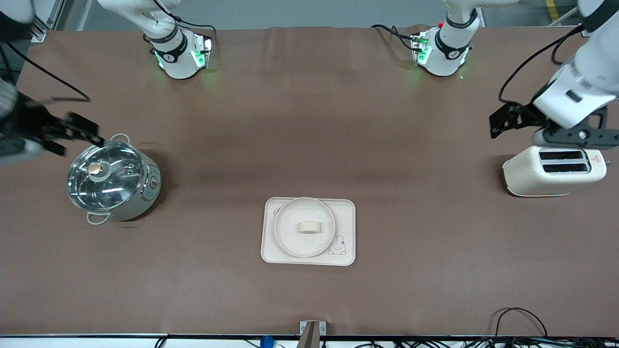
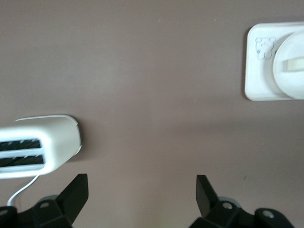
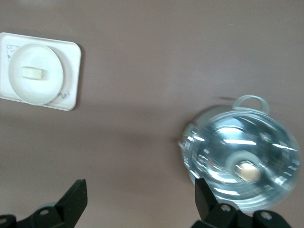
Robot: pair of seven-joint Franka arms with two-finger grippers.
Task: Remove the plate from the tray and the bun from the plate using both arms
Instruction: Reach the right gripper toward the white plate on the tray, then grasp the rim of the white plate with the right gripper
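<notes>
The round cream plate point(image 1: 290, 234) lies on the rectangular cream tray point(image 1: 346, 212) in the middle of the table, nearer to the front camera. The small pale bun point(image 1: 308, 227) lies in the middle of the plate. My left gripper point(image 1: 499, 123) is open and empty, up over the table beside the toaster. My right gripper point(image 1: 77, 140) is open and empty, over the table at the pot's edge. The left wrist view shows the open left gripper point(image 2: 141, 191), the plate point(image 2: 287, 85) and the bun point(image 2: 294, 65). The right wrist view shows the open right gripper point(image 3: 140, 197), the plate point(image 3: 35, 92) and the bun point(image 3: 34, 73).
A steel pot with a glass lid point(image 1: 113, 181) stands toward the right arm's end; it also shows in the right wrist view point(image 3: 242, 161). A cream toaster point(image 1: 553, 170) stands toward the left arm's end and shows in the left wrist view point(image 2: 38, 147). Cables hang at the front edge.
</notes>
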